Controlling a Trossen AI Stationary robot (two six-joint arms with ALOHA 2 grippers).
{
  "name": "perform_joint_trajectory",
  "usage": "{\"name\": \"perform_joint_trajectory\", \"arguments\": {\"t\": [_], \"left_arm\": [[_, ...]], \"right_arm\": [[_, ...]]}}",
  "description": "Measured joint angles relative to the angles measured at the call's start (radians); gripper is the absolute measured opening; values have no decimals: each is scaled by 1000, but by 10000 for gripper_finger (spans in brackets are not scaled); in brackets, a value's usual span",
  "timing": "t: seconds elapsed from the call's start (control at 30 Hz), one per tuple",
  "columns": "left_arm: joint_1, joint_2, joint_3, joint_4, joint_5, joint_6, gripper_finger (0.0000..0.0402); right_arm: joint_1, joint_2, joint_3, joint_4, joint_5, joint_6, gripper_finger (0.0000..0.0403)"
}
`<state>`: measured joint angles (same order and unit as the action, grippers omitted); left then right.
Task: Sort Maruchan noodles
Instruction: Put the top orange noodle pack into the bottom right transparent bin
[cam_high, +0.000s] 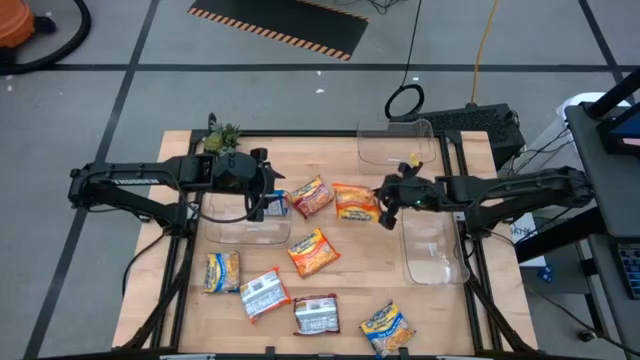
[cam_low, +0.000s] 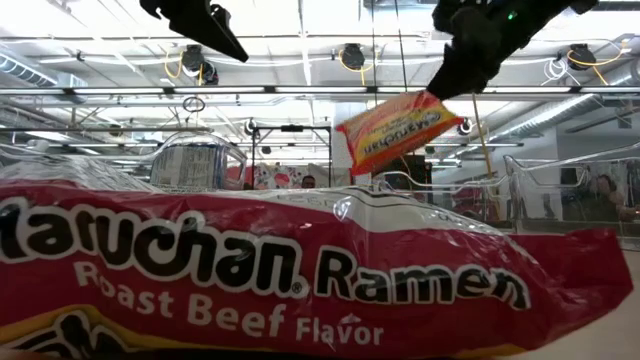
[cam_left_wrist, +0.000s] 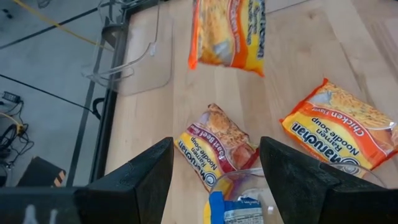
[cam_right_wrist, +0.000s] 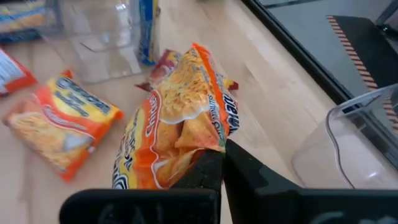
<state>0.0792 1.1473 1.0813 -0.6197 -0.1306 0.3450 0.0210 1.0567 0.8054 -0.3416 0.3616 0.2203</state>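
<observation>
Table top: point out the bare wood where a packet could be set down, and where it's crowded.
Free: the table far strip between the plant and the far clear bin; also the near right corner beside the yellow packet. Crowded: the middle, where the right gripper holds an orange packet among other packets.

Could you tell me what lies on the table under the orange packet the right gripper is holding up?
The right gripper holds the orange packet above bare table. A roast beef packet peeks out beside it. What lies directly beneath is covered.
</observation>
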Motion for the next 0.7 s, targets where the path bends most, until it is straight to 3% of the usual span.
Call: {"name": "perform_joint_trajectory", "arguments": {"t": [0.17,0.37,0.53,0.7], "left_arm": [[0,0,0,-5,0,1,243],[0,0,0,32,0,1,243],[0,0,0,28,0,-30,243],[-2,-1,-33,6,1,-134,243]], "right_arm": [[21,-16,106,-216,15,110,0],[60,36,362,-615,28,260,0],[73,69,546,-761,32,384,0],[72,71,647,-880,29,418,0]]}}
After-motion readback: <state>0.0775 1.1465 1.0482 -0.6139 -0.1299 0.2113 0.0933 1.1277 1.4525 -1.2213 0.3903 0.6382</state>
